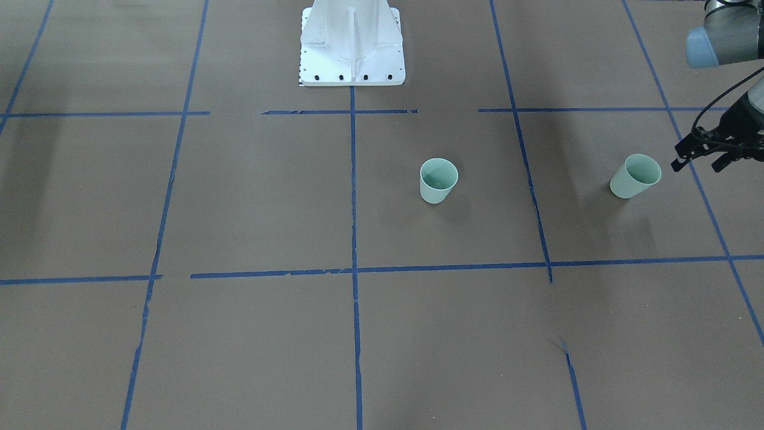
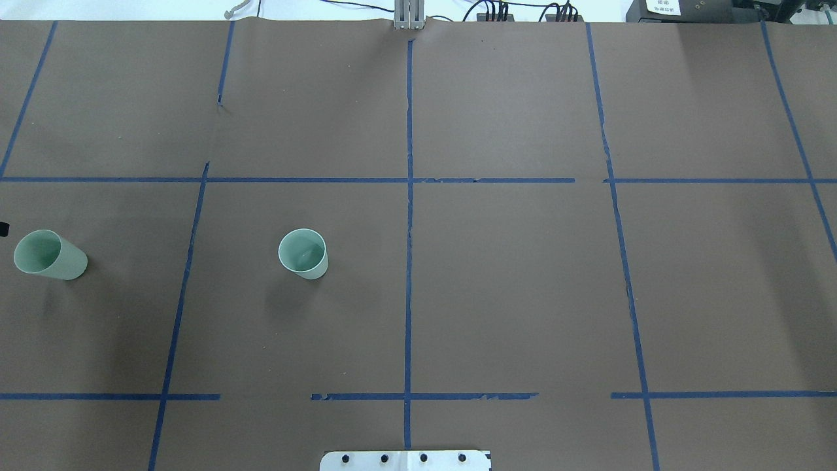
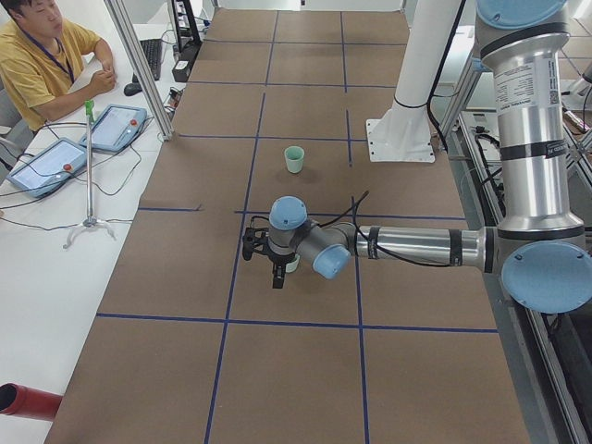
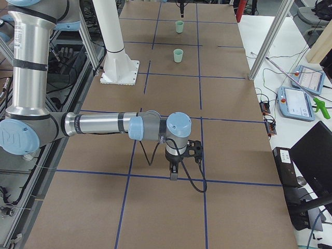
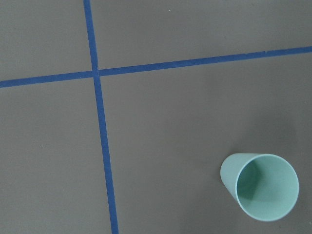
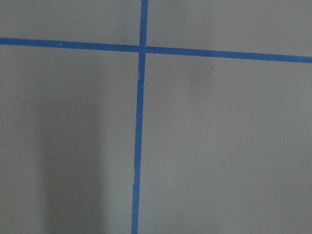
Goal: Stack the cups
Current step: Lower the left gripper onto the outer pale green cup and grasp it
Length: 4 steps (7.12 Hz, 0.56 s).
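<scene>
Two pale mint-green cups stand upright and apart on the brown table. One cup is near the middle. The other cup is far out on my left side. My left gripper hovers just beyond this outer cup with its fingers apart and empty. My right gripper shows only in the exterior right view, pointing down over bare table far from both cups. It is open.
The white robot pedestal stands at the table's robot side. Blue tape lines grid the brown surface. An operator sits with tablets past the far edge, and a thin stand is next to them.
</scene>
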Motion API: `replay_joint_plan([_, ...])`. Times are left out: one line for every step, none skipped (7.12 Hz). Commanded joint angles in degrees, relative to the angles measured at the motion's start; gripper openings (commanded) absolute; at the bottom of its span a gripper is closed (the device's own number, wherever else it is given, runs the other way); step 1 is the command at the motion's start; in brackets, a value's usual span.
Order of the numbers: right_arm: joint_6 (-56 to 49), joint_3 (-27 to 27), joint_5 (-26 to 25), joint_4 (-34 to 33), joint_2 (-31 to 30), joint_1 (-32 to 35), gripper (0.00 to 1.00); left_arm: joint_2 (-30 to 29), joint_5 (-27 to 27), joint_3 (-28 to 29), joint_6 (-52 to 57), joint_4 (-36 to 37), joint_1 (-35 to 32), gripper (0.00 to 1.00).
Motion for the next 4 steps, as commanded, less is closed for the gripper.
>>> replay_joint_plan([0.0,0.0,0.0,0.0,0.0,0.1,1.0,-0.2,0.7,0.8,-5.8,-2.8,4.7,0.99])
replay_joint_plan([0.0,0.0,0.0,0.0,0.0,0.0,1.0,-0.1,1.1,0.8,-6.0,-2.8,5.3,0.72])
replay_joint_plan([0.0,0.0,0.0,0.0,0.0,0.1,1.0,-0.1,0.7,0.8,-6.3,-2.5,5.3,0.01])
replay_joint_plan([0.0,0.0,0.0,0.0,0.0,0.1,1.0,0.0,0.6,0.8,-6.3,-2.2,5.3,0.0])
